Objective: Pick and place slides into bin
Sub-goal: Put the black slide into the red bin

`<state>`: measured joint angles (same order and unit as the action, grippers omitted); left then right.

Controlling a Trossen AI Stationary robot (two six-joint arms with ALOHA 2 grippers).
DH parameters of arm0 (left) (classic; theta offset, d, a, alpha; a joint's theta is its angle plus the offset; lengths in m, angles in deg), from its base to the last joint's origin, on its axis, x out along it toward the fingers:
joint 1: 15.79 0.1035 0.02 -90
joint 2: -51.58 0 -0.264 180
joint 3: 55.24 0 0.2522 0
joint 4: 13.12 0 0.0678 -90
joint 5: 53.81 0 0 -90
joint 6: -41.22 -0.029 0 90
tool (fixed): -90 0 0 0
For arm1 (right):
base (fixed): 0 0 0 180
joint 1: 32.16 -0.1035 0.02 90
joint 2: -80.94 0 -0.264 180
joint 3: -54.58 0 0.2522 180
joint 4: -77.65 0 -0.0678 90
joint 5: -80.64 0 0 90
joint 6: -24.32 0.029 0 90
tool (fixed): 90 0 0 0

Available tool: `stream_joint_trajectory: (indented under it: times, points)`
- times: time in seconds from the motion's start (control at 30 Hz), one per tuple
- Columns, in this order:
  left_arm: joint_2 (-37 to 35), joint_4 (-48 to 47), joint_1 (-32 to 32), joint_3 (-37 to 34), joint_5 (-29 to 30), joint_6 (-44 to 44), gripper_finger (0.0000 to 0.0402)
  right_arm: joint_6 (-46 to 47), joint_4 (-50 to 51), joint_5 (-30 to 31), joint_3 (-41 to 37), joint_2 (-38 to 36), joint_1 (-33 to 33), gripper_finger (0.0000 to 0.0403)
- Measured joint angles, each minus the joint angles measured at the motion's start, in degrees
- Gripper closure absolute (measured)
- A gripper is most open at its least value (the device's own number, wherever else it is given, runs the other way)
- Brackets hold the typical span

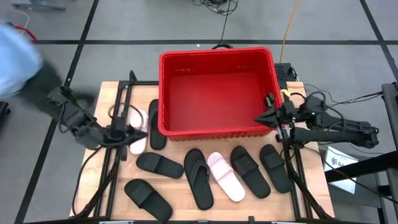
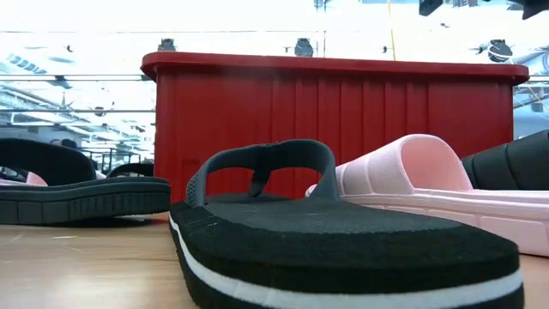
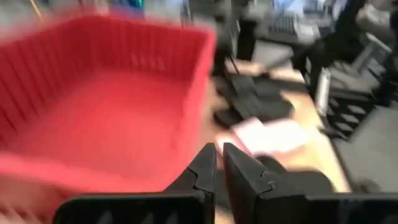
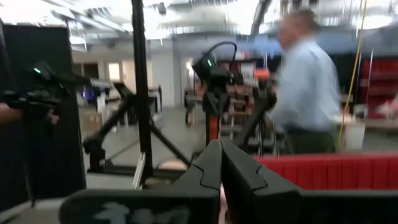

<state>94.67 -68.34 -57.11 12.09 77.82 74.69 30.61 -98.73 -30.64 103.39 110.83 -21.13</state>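
Observation:
The red bin (image 1: 217, 92) stands at the table's far middle and holds nothing; it also shows in the low view (image 2: 334, 120). Several black slides and two pink ones lie flat on the table. One pink slide (image 1: 138, 132) and a black slide (image 1: 155, 123) lie left of the bin. A black thong slide (image 1: 198, 177), a pink slide (image 1: 225, 176) and two black slides (image 1: 250, 170) (image 1: 275, 167) lie in front of it. My left gripper (image 1: 138, 130) is shut and empty over the left pink slide. My right gripper (image 1: 258, 118) is shut and empty by the bin's near right corner.
Two more black slides (image 1: 160, 165) (image 1: 147, 196) lie at the near left. Black frame rails (image 1: 118, 112) run along both table sides. A person (image 1: 18, 56) moves past the far left corner and shows in the right wrist view (image 4: 305, 87). Bare wood shows at the table's near edge.

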Motion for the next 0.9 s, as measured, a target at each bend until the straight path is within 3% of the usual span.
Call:
stream_joint_trajectory:
  times: [0.2, 0.37, 0.9]
  points:
    - [4.0, -7.0, 0.0, 0.2, -16.3, 22.1, 0.0376, 0.1, 3.3, -4.3, 1.5, 2.8, 0.0, 0.0403]
    - [5.7, -10.8, 0.0, 0.2, -23.2, 31.8, 0.0376, 0.1, 3.3, -6.0, 1.6, 2.8, 0.0, 0.0403]
    - [6.0, -9.1, 0.0, -0.2, -24.9, 38.6, 0.0376, -1.1, 6.8, -6.0, 1.6, 2.8, 0.0, 0.0403]
